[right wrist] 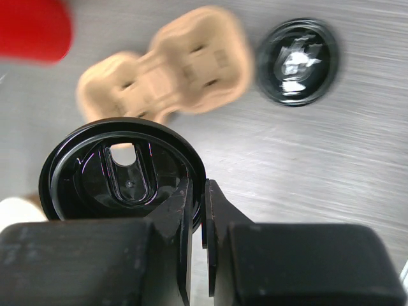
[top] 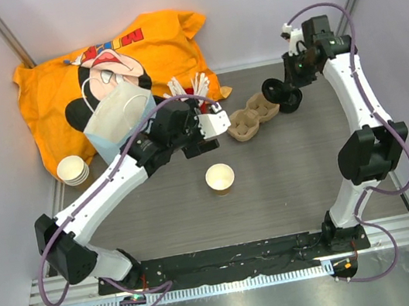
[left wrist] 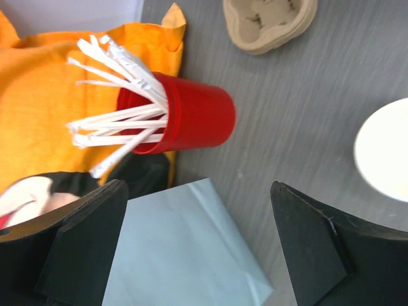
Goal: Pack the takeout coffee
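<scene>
The coffee cup [top: 220,179] is a small brown kraft paper cup with a pale cream inside. It stands upright and open-topped near the middle of the table [top: 303,176]. I cannot tell whether it holds any liquid. It sits in front of the cup carrier [top: 253,117], apart from it, and nothing touches it. Its round black lid [right wrist: 121,172] is glossy plastic with a raised rim and an oval sip slot. The right claw [right wrist: 199,191] is clenched on the lid's edge and holds it above the table, close to the carrier.

The left claw [left wrist: 197,197] is released, with its fingers spread wide and gripping nothing. It hangs over the pale blue paper bag [left wrist: 185,248], with the red cup [left wrist: 191,121] just beyond its tips.

Counted:
- One open coffee cup.
- Two black lids: the held one and a second lid [right wrist: 296,60], which lies flat on the table beside the carrier.
- One tan pulp carrier with two wells.
- One red cup, which holds a fan of white sticks [left wrist: 115,115] too tangled to count.
- One stack of lidless brown cups [top: 74,169] at the table's left edge, nested too tightly to count.
- One paper bag.
- One orange cartoon-print cloth [top: 52,84], bunched at the back left.
</scene>
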